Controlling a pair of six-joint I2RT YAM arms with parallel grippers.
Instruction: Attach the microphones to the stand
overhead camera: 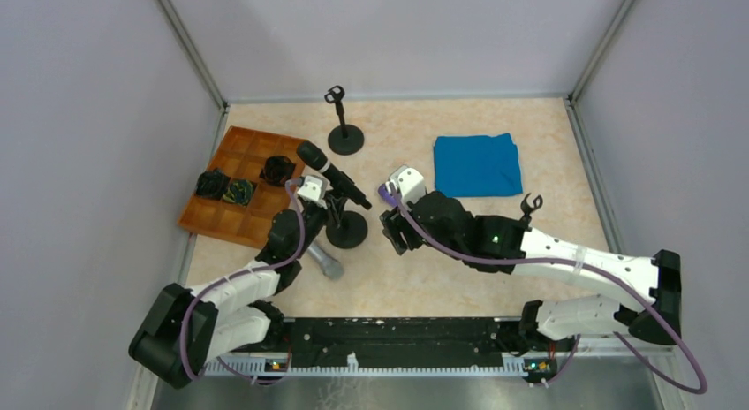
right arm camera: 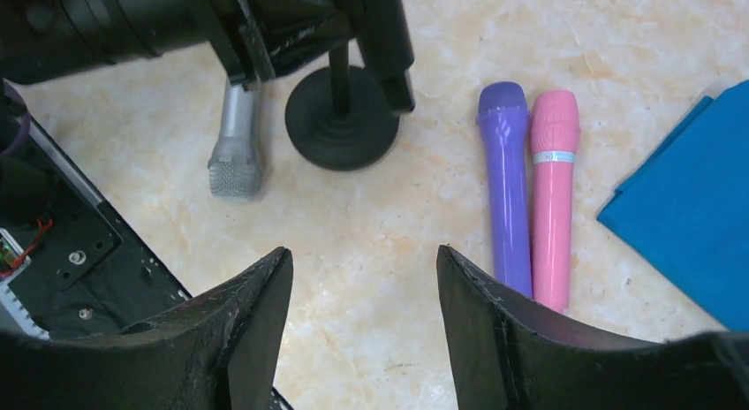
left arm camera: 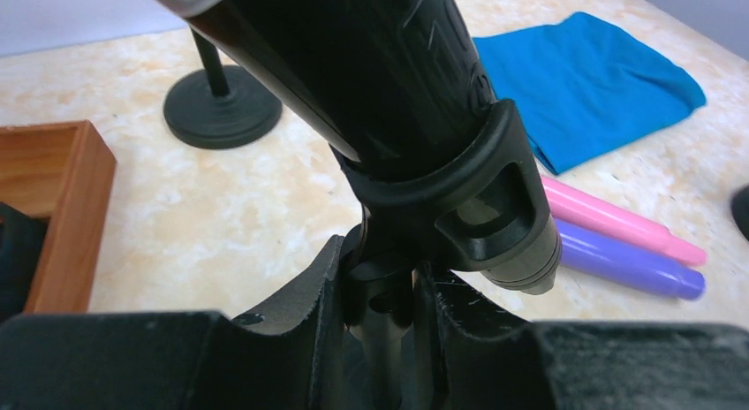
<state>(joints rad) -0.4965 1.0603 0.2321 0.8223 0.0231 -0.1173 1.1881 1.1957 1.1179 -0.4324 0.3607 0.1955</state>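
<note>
A black microphone (overhead camera: 331,173) sits tilted in the clip (left arm camera: 477,198) of the near stand (overhead camera: 346,229). My left gripper (left arm camera: 382,286) is shut on that stand's thin post just under the clip. A silver-grey microphone (right arm camera: 237,145) lies on the table beside the stand's round base (right arm camera: 340,118). The purple microphone (right arm camera: 508,180) and the pink microphone (right arm camera: 554,189) lie side by side, touching. My right gripper (right arm camera: 362,277) hovers open and empty over bare table, just left of the purple one.
An empty stand (overhead camera: 344,138) is at the back centre, and another clip (overhead camera: 531,203) pokes up behind my right arm. A wooden compartment tray (overhead camera: 216,217) with dark items is at the left. A folded blue cloth (overhead camera: 477,164) lies at the back right.
</note>
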